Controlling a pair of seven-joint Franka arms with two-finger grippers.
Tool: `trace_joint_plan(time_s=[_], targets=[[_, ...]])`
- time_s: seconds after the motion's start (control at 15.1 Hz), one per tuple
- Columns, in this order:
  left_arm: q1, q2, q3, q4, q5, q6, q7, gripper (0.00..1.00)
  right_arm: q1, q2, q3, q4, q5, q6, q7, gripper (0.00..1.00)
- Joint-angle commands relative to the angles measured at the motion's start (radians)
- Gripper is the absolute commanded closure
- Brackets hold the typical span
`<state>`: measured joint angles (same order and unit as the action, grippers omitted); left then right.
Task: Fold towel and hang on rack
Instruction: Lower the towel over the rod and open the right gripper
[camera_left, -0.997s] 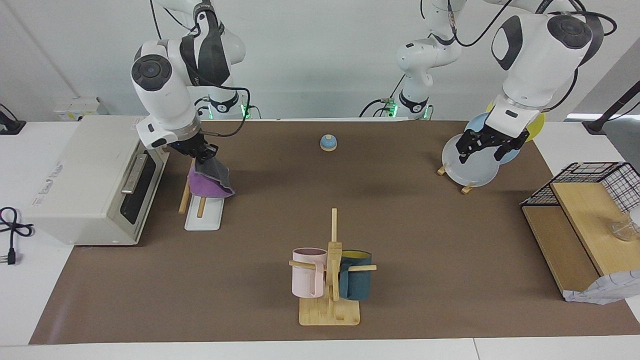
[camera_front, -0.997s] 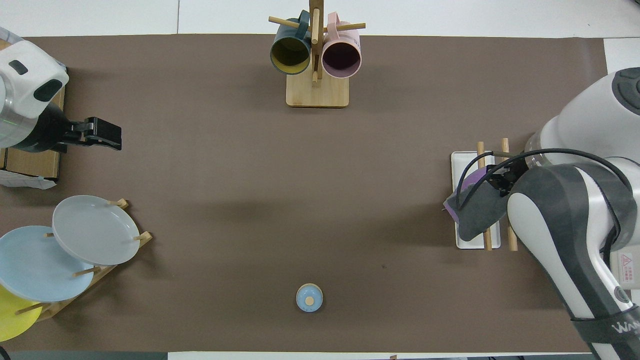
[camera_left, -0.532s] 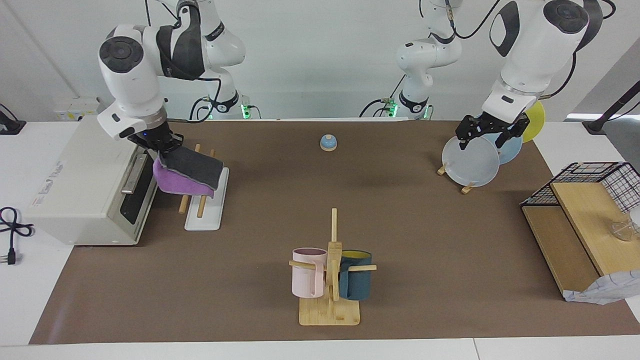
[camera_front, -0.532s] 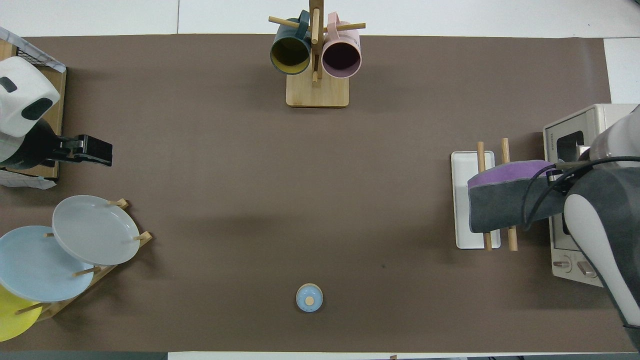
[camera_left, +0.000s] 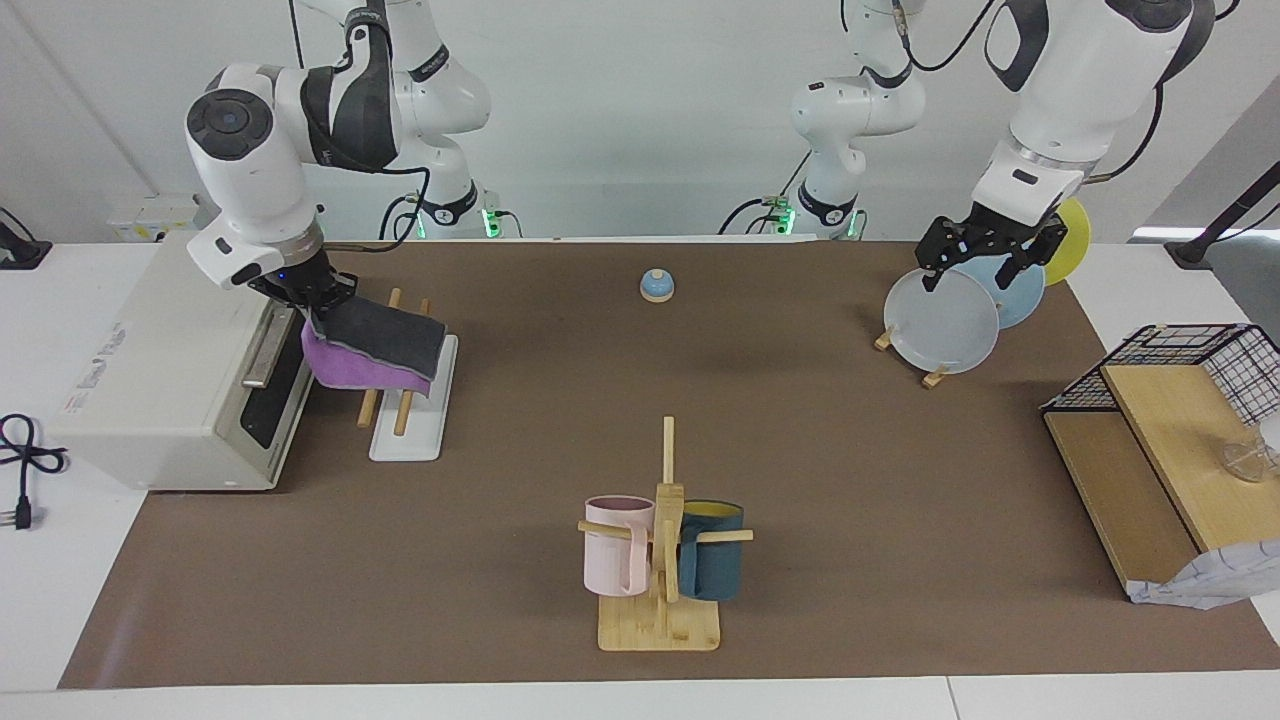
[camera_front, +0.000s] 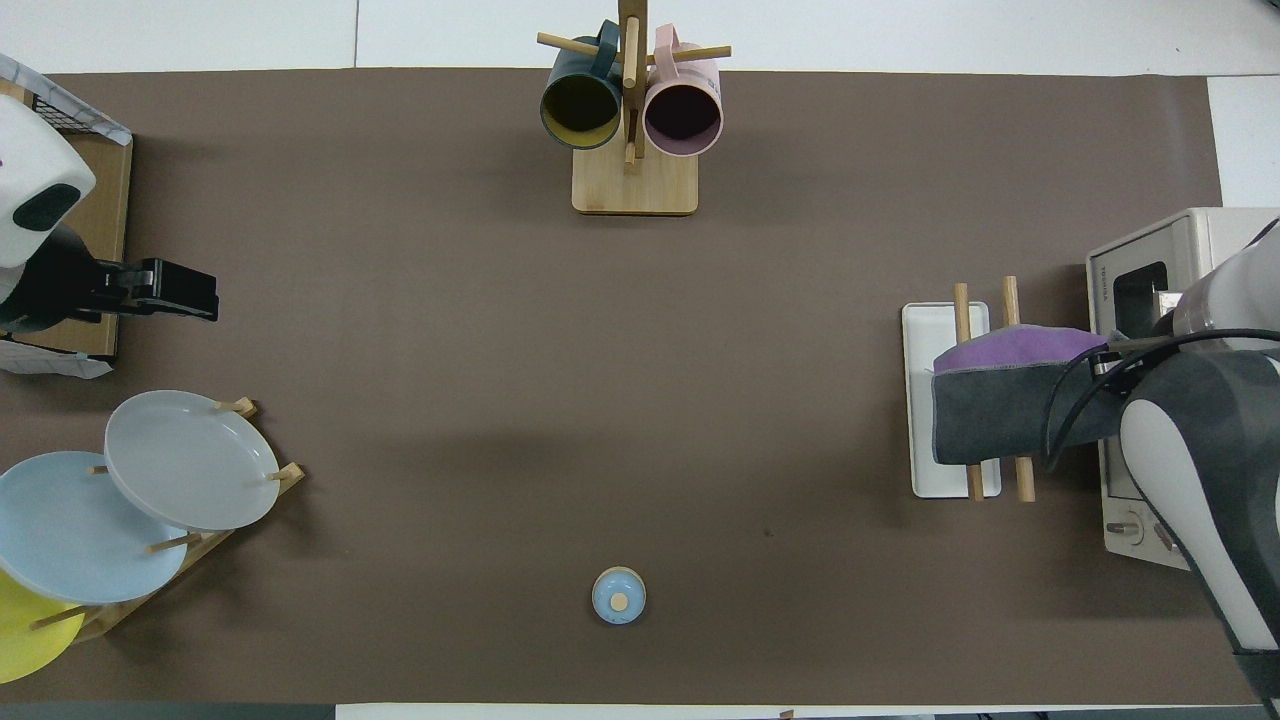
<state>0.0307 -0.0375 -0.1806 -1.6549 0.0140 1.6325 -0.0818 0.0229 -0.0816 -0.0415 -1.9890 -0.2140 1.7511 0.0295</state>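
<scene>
The towel (camera_left: 375, 345) is folded, dark grey face up and purple below. It lies across the middle of the rack's two wooden rods (camera_left: 403, 415), whose white base (camera_left: 410, 440) sits in front of the oven. It also shows in the overhead view (camera_front: 990, 420), covering the middle of the rack (camera_front: 925, 330). My right gripper (camera_left: 312, 300) is shut on the towel's edge at the oven side, just above the rods. My left gripper (camera_left: 985, 262) is open and empty, up in the air beside the plates; it also shows in the overhead view (camera_front: 185, 300).
A white toaster oven (camera_left: 170, 360) stands beside the rack at the right arm's end. A mug tree (camera_left: 660, 560) holds two mugs at the table's edge farthest from the robots. A plate rack (camera_left: 940, 320), a blue bell (camera_left: 656, 286) and a wire basket shelf (camera_left: 1170, 400) also stand here.
My right gripper has swung the towel from hanging bunched over the rack to spread flat across the rods, moving toward the oven. My left gripper has risen a little beside the plates.
</scene>
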Motion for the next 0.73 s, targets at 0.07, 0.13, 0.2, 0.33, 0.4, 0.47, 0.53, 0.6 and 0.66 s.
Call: trace_joint_plan(time_s=[0.07,0.13,0.2,0.33,0.4,0.47,0.53,0.6,0.66], targets=[[-0.014,-0.001,0.021,0.007,-0.008,0.003,0.002,0.0,-0.005,-0.047,0.006,-0.059,-0.002,0.033,0.021,1.0],[-0.008,-0.002,0.021,0.006,-0.008,0.003,0.002,0.0,-0.006,-0.047,0.005,-0.062,-0.002,0.033,0.017,1.0],[-0.003,-0.004,0.02,0.004,-0.008,0.003,0.007,0.0,-0.012,-0.049,0.005,-0.065,-0.002,0.033,0.007,1.0],[-0.005,-0.007,0.02,0.0,-0.008,0.003,0.01,0.0,-0.038,-0.05,0.005,-0.074,-0.002,0.033,-0.022,0.96],[-0.005,-0.007,0.02,0.0,-0.008,0.003,0.011,0.0,-0.04,-0.056,0.005,-0.08,-0.002,0.033,-0.025,0.86],[-0.005,-0.007,0.02,0.0,-0.008,0.006,0.011,0.0,-0.04,-0.056,0.005,-0.082,-0.002,0.033,-0.025,0.8],[-0.003,-0.007,0.02,0.0,-0.006,0.006,0.011,0.0,-0.041,-0.058,0.005,-0.083,-0.002,0.033,-0.028,0.74],[-0.003,-0.007,0.02,0.0,-0.006,0.006,0.011,0.0,-0.044,-0.058,0.005,-0.083,-0.002,0.033,-0.037,0.63],[-0.003,-0.007,0.02,0.0,-0.006,0.006,0.011,0.0,-0.049,-0.056,0.005,-0.082,-0.002,0.033,-0.04,0.57]])
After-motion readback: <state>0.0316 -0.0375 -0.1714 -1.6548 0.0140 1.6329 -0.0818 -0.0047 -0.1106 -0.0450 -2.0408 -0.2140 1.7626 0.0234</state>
